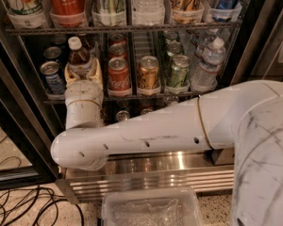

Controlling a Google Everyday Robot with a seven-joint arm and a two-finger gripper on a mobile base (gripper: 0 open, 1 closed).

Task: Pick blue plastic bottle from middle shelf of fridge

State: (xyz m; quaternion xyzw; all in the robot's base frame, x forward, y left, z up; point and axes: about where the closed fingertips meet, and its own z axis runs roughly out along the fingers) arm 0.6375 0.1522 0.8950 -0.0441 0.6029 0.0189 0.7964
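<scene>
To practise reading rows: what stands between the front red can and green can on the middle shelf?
One gold can, in the camera view. The gripper is further left, at the blue plastic bottle.
</scene>
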